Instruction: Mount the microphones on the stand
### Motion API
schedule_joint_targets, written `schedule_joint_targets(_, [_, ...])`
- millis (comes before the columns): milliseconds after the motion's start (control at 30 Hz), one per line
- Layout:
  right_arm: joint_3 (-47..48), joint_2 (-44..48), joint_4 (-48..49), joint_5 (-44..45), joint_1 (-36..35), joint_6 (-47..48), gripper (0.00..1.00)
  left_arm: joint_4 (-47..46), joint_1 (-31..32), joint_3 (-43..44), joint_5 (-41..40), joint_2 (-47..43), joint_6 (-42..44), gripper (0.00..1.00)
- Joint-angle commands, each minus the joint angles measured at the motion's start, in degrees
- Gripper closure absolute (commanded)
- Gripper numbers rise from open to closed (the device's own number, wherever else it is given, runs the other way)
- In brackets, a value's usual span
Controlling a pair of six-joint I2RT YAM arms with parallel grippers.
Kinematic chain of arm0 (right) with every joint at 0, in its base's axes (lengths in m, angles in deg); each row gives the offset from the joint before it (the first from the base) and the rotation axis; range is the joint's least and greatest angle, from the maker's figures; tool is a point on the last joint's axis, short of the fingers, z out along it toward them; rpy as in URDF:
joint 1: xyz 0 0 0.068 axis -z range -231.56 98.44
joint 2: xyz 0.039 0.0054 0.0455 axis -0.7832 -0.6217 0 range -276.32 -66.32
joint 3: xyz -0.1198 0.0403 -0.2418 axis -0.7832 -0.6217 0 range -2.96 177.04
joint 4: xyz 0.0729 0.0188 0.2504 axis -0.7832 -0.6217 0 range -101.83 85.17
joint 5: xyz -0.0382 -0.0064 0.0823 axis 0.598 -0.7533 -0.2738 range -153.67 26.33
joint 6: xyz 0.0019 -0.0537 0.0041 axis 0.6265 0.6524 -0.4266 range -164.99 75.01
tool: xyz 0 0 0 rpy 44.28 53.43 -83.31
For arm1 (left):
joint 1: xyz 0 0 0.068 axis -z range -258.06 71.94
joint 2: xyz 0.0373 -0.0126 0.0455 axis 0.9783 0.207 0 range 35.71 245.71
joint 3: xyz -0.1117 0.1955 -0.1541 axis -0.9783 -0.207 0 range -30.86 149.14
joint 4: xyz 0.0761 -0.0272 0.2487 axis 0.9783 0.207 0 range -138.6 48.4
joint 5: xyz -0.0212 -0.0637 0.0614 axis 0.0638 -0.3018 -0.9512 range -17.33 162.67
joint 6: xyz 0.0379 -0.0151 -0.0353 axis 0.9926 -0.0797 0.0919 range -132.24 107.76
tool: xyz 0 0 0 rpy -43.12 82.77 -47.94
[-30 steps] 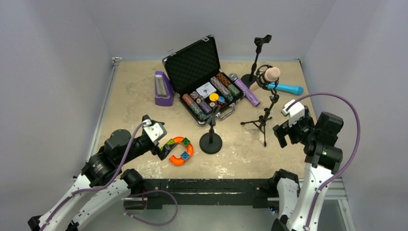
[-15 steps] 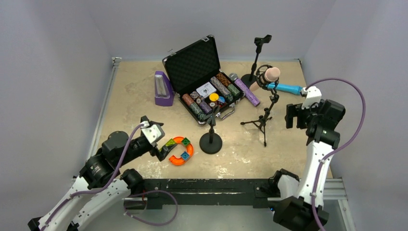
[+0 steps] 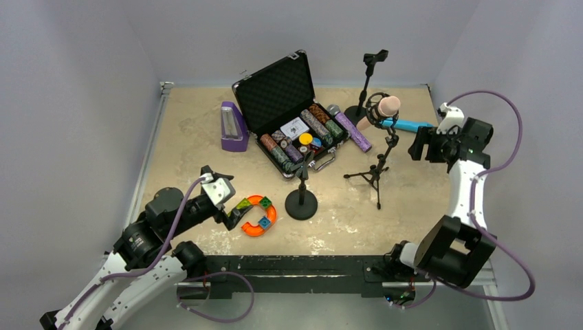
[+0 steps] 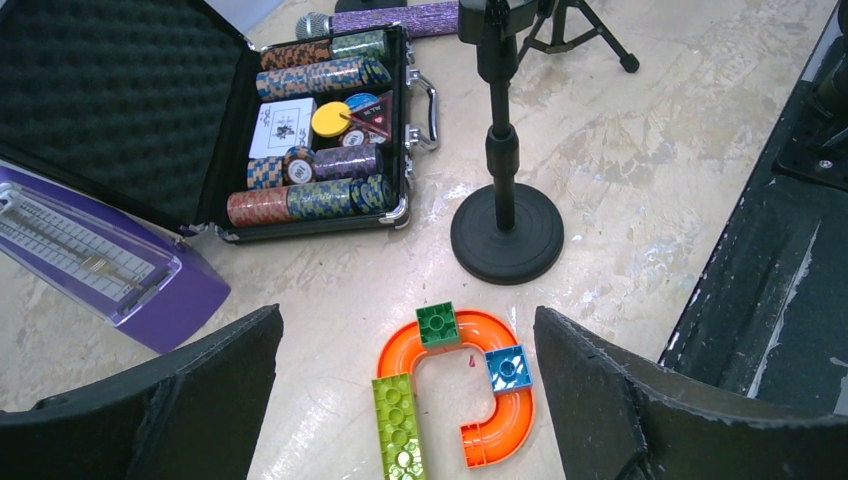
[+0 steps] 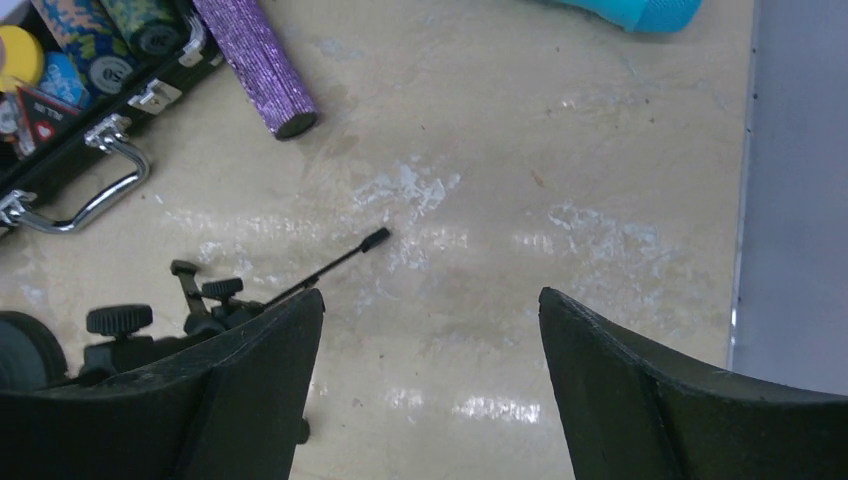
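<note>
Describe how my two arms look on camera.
Left arm and right arm: white link shells, black joints, a purple cable looping to each wrist beside a white camera block. Left end effector and right end effector: broad matte-black fingers.

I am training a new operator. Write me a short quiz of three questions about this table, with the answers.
1. True or false: the pink microphone sits in the clip of the tripod stand.
2. Which microphone lies nearest the open case? A. the blue one B. the purple microphone C. the pink one
3. How many stands hold no microphone?
Key: 1 true; 2 B; 3 two: the near round-base stand and the far round-base stand.
</note>
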Motion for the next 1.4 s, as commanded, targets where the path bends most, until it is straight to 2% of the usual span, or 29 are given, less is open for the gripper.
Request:
schedule_joint_targets(0, [7.79, -6.68, 0.13, -6.31, -1.74, -1.76, 0.18, -1.43, -0.22, -0.69, -0.15, -0.29, 0.91, 0.01])
schedule_joint_targets(300, [17.41, -18.77, -4.48, -16.62, -4.46, -1.34, 0.13, -2.06, -0.49, -1.24, -1.22, -0.16, 1.21, 0.01])
schedule_joint_targets(467, [19.92, -23.41, -4.13, -15.50, -7.65, -0.97, 0.12, -2.38, -0.60, -1.46, -1.07, 0.06, 1.27, 0.01])
schedule_joint_targets(767, [27.07, -33.49, -7.19, -21.10, -8.96, -1.66, 0.12, -2.59, -0.77, -1.64, -1.21, 0.33, 1.49, 0.01])
schedule_joint_targets(1100, [33.30, -40.28, -10.48, -13.52, -13.50, 3.41, 0.14, -2.65, -0.94, -1.81, -1.60, 0.63, 1.50, 0.01])
schedule_joint_targets(1367, [38.18, -45.91, -13.96, -7.98, -16.52, 5.75, 0.23, -2.65, -1.10, -1.73, -1.52, 1.13, 1.57, 0.01])
